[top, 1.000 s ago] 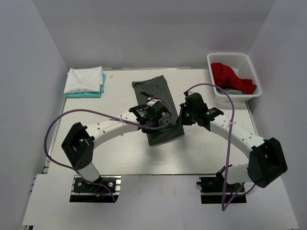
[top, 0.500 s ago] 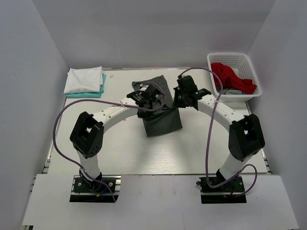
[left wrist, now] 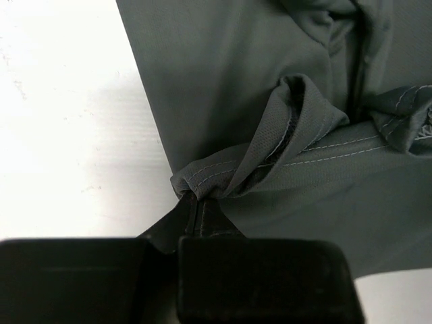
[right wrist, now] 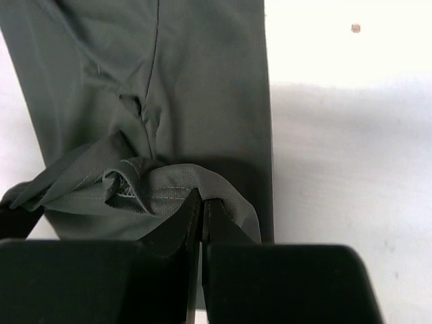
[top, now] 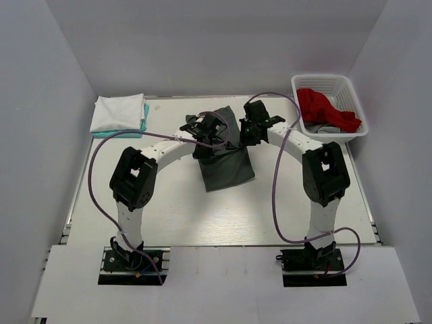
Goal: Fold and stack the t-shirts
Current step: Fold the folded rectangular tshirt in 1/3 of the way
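Pinches both hem corners of the dark grey t-shirt (top: 228, 174), mid-table (top: 135, 202), in the closed left gripper (left wrist: 196, 202) and right gripper (right wrist: 201, 199), likely to fold it over evenly.

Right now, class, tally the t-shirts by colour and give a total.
Dark grey t-shirt: 1
White t-shirt: 1
Teal t-shirt: 1
Red t-shirt: 1
Total: 4, leaving out a grey scrap under the red one, too hidden to identify.

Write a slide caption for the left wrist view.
Left fingers pinch the bunched, stitched hem of the dark grey t-shirt over the white table.
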Motion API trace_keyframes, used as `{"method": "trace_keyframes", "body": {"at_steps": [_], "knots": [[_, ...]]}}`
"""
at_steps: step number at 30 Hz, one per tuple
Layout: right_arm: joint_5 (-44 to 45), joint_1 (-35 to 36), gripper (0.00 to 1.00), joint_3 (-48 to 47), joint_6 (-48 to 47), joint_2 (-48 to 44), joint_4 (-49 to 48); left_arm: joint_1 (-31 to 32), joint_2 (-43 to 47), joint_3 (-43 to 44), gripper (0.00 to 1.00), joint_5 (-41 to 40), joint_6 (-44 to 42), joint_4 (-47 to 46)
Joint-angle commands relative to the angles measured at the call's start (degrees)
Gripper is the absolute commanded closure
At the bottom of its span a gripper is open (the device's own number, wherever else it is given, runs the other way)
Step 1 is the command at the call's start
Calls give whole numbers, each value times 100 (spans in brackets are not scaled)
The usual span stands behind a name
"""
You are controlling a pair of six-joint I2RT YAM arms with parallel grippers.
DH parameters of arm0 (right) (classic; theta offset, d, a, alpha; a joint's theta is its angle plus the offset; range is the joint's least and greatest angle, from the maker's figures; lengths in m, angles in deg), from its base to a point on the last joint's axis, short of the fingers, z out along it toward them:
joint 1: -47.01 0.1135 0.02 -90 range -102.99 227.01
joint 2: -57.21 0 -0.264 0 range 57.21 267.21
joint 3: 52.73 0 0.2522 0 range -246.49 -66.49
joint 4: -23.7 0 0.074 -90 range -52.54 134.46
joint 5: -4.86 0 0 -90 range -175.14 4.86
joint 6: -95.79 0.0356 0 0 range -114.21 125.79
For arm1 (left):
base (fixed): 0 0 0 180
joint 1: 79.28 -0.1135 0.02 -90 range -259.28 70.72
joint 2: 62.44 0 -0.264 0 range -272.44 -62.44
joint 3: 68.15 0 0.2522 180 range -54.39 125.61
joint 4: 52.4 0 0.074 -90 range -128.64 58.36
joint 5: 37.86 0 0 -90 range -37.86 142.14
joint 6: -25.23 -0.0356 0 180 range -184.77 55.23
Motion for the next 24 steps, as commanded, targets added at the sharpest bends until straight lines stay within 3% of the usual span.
{"method": "trace_keyframes", "body": {"at_steps": [1, 2, 3, 5, 6, 7, 9, 11, 13, 14, 15, 17, 18, 20, 24], "knots": [[-72, -109, 100, -524, -90, 275, -29, -129, -42, 286, 100, -97, -103, -165], [-63, -109, 100, -577, -72, 345, -2, -190, -183, 426, 98, -98, -103, -165], [-55, -127, 93, -743, -37, 485, -54, -269, -262, 514, 94, -150, -103, -95], [-185, -197, 79, -911, 7, 696, -125, -366, -420, 864, 73, -370, -103, -24], [-213, -223, 73, -1364, -2, 906, -99, -506, -578, 1006, 52, -492, -103, 37], [-195, -267, 67, -1595, 7, 1125, 23, -594, -658, 1164, 23, -606, -103, 90], [-581, -338, 54, -2156, -98, 1347, 234, -839, -807, 1656, 3, -783, -103, 221], [-643, -382, 45, -2362, -169, 1330, 279, -964, -940, 2200, 0, -783, -24, 616], [-687, -391, 43, -2048, -195, 1155, 218, -964, -809, 2107, 0, -802, -24, 627], [-748, -391, 35, -1576, -248, 736, 26, -964, -477, 1697, 0, -731, -24, 505], [-819, -373, 34, -1319, -265, 584, -98, -964, -283, 1432, 0, -513, -24, 347], [-1222, -338, 13, -264, -327, -64, -651, -964, 95, 650, 0, -301, -24, -41], [-1528, -329, 10, -44, -336, -303, -774, -964, 454, 421, 0, -91, 63, -111], [-1952, -312, 10, 641, -397, -480, -1161, -964, 772, -201, 0, 68, 230, -225], [-2681, -110, 10, 1118, -660, -674, -1504, -903, 1686, -1240, 0, 122, 415, -288]]}}
